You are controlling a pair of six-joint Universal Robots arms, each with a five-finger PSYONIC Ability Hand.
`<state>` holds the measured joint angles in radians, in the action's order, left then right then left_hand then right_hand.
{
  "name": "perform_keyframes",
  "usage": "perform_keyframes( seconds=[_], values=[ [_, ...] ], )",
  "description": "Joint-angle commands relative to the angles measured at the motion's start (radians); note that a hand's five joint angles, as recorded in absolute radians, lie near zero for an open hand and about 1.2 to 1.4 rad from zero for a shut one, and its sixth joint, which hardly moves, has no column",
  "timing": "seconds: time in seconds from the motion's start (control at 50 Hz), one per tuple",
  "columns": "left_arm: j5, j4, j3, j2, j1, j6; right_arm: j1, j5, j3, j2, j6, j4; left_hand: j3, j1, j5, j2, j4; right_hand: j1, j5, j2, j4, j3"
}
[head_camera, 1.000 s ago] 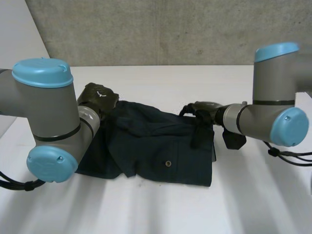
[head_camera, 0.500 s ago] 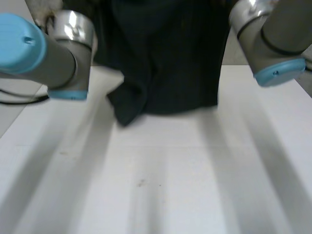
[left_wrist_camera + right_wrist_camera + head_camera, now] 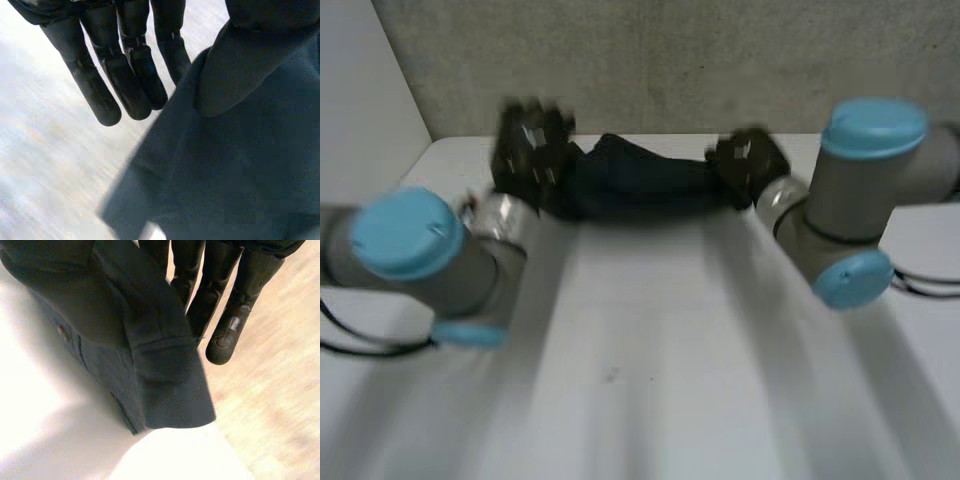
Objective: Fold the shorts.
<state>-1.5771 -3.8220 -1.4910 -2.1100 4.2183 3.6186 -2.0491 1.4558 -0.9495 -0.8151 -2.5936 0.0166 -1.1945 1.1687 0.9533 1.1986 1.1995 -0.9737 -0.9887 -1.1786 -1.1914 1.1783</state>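
The dark navy shorts (image 3: 640, 185) hang stretched in a narrow band between my two hands, low over the far part of the white table (image 3: 650, 360). My left hand (image 3: 532, 150) holds the band's left end and my right hand (image 3: 748, 160) its right end. In the left wrist view, straight fingers (image 3: 125, 75) run beside the shorts (image 3: 240, 165), whose edge is pinched at the thumb side. In the right wrist view, the shorts (image 3: 150, 370) drape from the thumb side next to the fingers (image 3: 222, 315), and a small button (image 3: 61, 331) shows.
A grey concrete wall (image 3: 670, 60) rises just behind the table's far edge. My left arm's elbow (image 3: 420, 260) and my right arm's elbow (image 3: 860, 210) reach over the table's sides. White tabletop stretches from the shorts towards me.
The shorts lay flat on the table with a hand at each far corner. Both hands lifted them high, then carried them to the table's far side, where they now hang stretched.
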Motion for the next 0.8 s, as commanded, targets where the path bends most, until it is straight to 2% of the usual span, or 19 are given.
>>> perform_keyframes(
  seconds=[0.02, 0.08, 0.18, 0.34, 0.46, 0.54, 0.62, 0.72, 0.8],
  values=[
    [-0.102, 0.298, -0.057, -0.051, -0.041, 0.032, 0.006, -0.006, -0.074, 0.028, 0.006, 0.114, -0.202, 0.228, 0.268, 0.198, 0.197, -0.423, -0.233, -0.218, -0.205, 0.218],
    [-0.193, 0.447, -0.078, 0.005, -0.046, 0.031, 0.007, -0.012, -0.132, -0.016, 0.023, 0.173, -0.202, 0.228, 0.268, 0.198, 0.197, -0.423, -0.233, -0.218, -0.205, 0.218],
    [-0.277, 0.640, -0.135, 0.110, -0.066, 0.015, 0.010, -0.018, -0.285, -0.128, 0.081, 0.220, -0.202, 0.228, 0.268, 0.198, 0.197, -0.423, -0.233, -0.218, -0.205, 0.218],
    [-0.284, 0.788, -0.327, 0.300, -0.101, -0.051, 0.015, -0.017, -0.597, -0.352, 0.162, 0.233, -0.202, 0.228, 0.268, 0.198, 0.197, -0.423, -0.233, -0.218, -0.205, 0.218],
    [-0.290, 0.972, -0.382, 0.438, -0.239, -0.052, 0.015, 0.000, -0.693, -0.558, 0.266, 0.318, -0.202, 0.228, 0.268, 0.198, 0.197, -0.423, -0.233, -0.218, -0.205, 0.218],
    [-0.290, 0.981, -0.361, 0.568, -0.259, -0.047, 0.015, -0.011, -0.677, -0.682, 0.280, 0.397, -0.202, 0.228, 0.268, 0.198, 0.197, -0.423, -0.233, -0.218, -0.205, 0.218],
    [-0.287, 0.957, -0.336, 0.610, -0.259, -0.044, 0.015, -0.012, -0.675, -0.733, 0.282, 0.436, -0.202, 0.228, 0.268, 0.198, 0.197, -0.423, -0.233, -0.218, -0.205, 0.218],
    [-0.287, 0.895, -0.330, 0.521, -0.256, -0.012, 0.007, -0.014, -0.706, -0.710, 0.280, 0.433, -0.202, 0.228, 0.268, 0.198, 0.197, -0.423, -0.233, -0.218, -0.205, 0.218],
    [-0.288, 0.788, -0.299, 0.368, -0.227, 0.051, 0.004, -0.008, -0.701, -0.587, 0.290, 0.419, -0.202, 0.228, 0.268, 0.198, 0.197, -0.423, -0.233, -0.218, -0.205, 0.218]
  ],
)
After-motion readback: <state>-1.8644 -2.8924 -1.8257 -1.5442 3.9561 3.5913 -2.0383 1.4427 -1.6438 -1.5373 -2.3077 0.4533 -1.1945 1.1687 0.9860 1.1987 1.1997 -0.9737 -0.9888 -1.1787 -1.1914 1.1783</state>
